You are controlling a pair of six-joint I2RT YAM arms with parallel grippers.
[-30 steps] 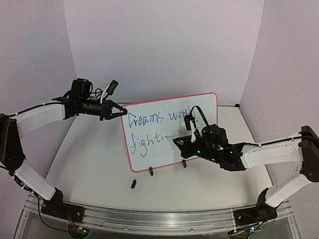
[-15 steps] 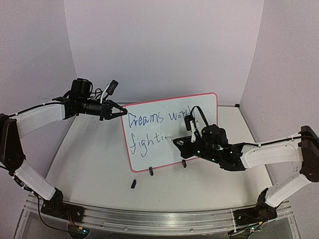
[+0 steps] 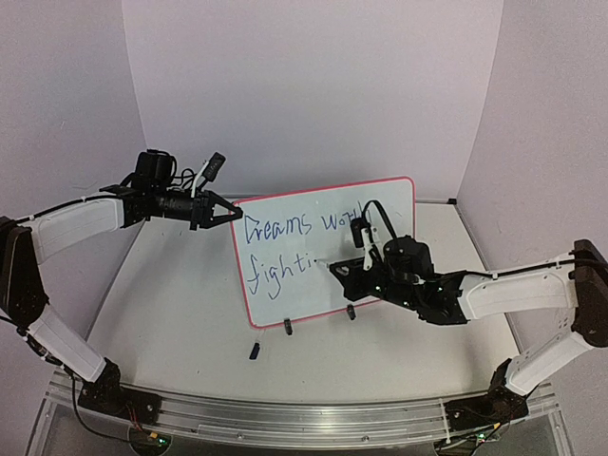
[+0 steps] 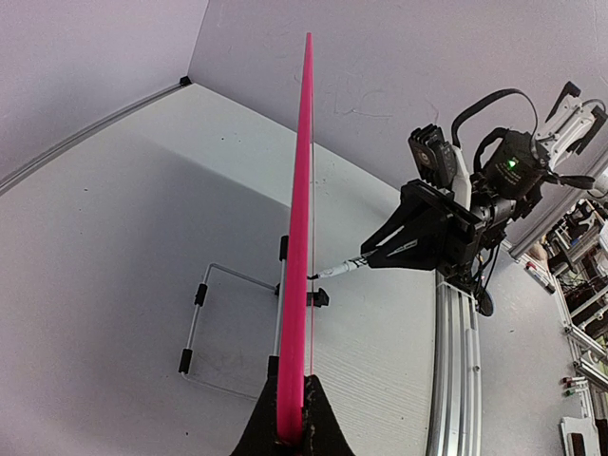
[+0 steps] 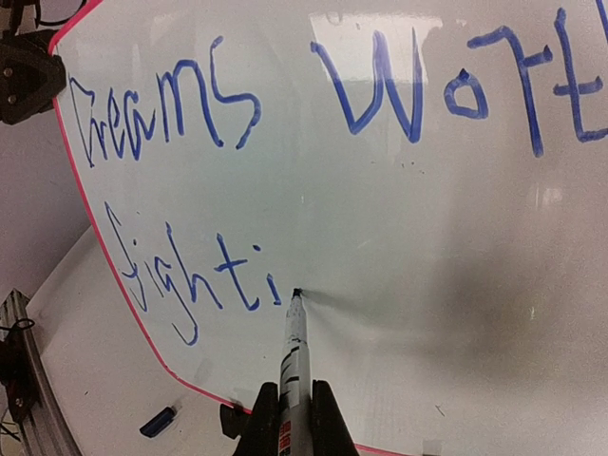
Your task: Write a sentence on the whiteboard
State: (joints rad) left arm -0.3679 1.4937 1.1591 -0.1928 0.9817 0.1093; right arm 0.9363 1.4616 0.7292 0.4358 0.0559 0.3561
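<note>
The whiteboard face is smooth and glossy with a bit of glare on it, and the pink rim looks like plastic. The worktop is matt white and faintly grainy. The rail on its near edge looks like brushed metal. The left tool and right tool are both matt black. The marker barrel looks like white plastic.

White whiteboard with red-pink rim and blue lettering; white marker, dark tip; blue cap.

Robotics lab: aluminium rail, plain enclosure walls (cluttered racks beyond).
</note>
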